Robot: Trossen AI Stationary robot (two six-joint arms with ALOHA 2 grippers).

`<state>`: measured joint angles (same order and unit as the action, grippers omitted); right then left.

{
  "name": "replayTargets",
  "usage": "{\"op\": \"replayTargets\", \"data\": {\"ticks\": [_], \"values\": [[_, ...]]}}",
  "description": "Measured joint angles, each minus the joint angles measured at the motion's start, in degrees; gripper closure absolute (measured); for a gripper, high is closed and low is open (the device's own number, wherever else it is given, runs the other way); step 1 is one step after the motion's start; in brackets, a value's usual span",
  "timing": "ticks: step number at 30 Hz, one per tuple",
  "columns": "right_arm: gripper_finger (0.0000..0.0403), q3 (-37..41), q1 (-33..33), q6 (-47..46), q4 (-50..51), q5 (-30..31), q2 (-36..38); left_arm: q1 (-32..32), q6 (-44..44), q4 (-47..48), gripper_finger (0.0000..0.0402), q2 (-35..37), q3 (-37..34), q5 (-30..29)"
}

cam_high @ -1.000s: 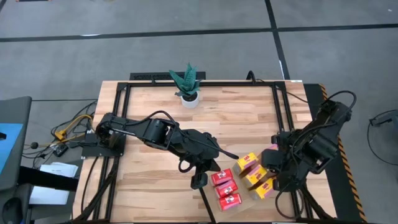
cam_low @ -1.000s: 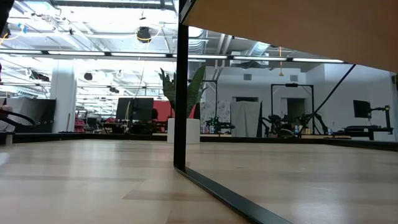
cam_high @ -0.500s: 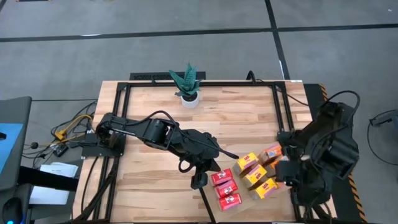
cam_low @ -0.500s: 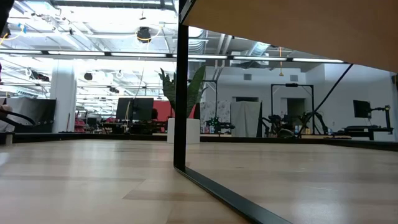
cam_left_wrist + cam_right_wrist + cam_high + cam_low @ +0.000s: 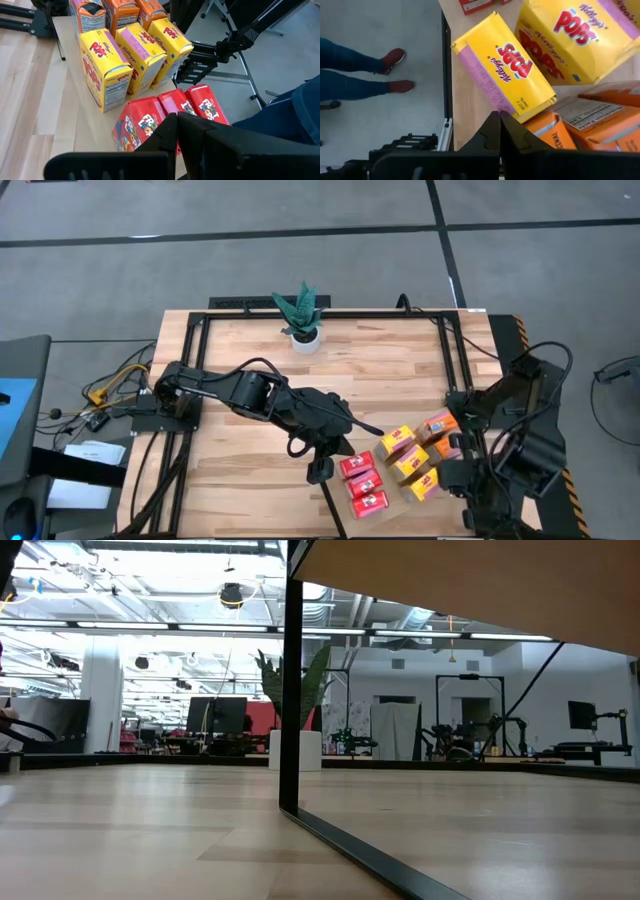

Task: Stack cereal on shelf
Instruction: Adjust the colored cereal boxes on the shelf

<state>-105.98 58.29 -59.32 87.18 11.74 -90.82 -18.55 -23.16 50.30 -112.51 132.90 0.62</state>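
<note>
Seemingly, we are near done: 9 cereal boxes (image 5: 400,465) sit grouped at the tabletop's (image 5: 400,370) near edge, while left tool (image 5: 318,472) and right tool (image 5: 462,480) stay pressed together, empty.

A robotics lab in an open, industrial-style hall

The planked desk (image 5: 250,340) stands on a grey floor (image 5: 300,260) marked with dark lines, a black frame (image 5: 330,313) bolted around it and loose cables (image 5: 115,385) trailing off one side — a test rig, not a home. Level across the desk, the room behind shows exposed ceiling ducts (image 5: 150,580), strip lights (image 5: 420,635), rows of monitors (image 5: 220,715) and more metal stands (image 5: 470,715) — a shared workspace with other stations.
</note>
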Motion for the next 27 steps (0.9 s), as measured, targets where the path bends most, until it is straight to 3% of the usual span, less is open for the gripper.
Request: {"op": "replayTargets", "data": {"ticks": [27], "values": [[0.0388,-0.1,-5.9,5.9,0.3,0.7,-0.2,0.0,0.0,0.3,0.0401,0.0,0.0,0.0]]}}
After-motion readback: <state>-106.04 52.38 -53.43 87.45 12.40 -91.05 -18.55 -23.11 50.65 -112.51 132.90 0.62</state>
